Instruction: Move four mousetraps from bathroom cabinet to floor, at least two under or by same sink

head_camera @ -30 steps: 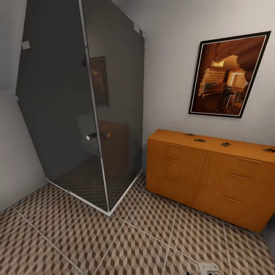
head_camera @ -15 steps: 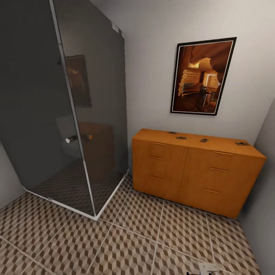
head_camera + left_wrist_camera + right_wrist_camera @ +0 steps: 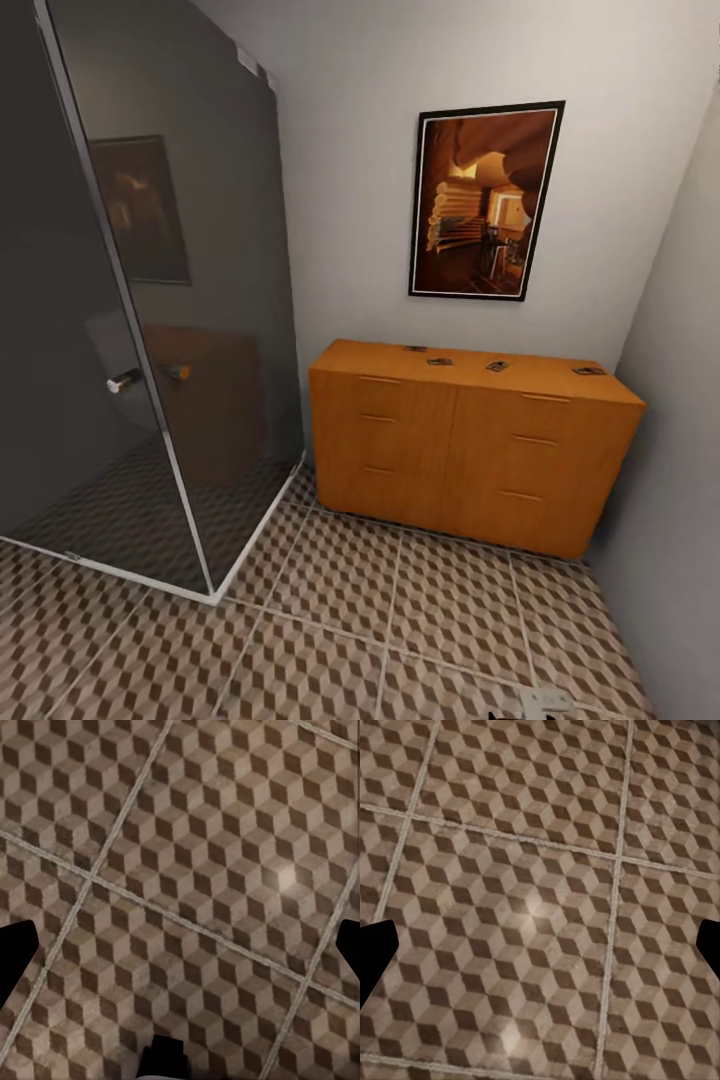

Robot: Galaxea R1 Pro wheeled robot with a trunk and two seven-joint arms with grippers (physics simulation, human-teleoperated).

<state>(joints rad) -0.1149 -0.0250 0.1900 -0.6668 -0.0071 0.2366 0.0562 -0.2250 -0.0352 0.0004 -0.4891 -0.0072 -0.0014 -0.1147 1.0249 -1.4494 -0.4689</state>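
Left pincer [image 3: 180, 945] spread above bathroom floor [image 3: 187, 855]; mousetraps [image 3: 439, 361] atop cabinet [image 3: 450, 450].

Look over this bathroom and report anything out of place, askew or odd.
Four small dark mousetraps lie scattered along the flat top of the low orange-brown wooden cabinet, turned at differing angles, an odd spot for traps. All visible drawers are shut, the framed picture hangs straight, and the cube-patterned tile floor shows no spill.
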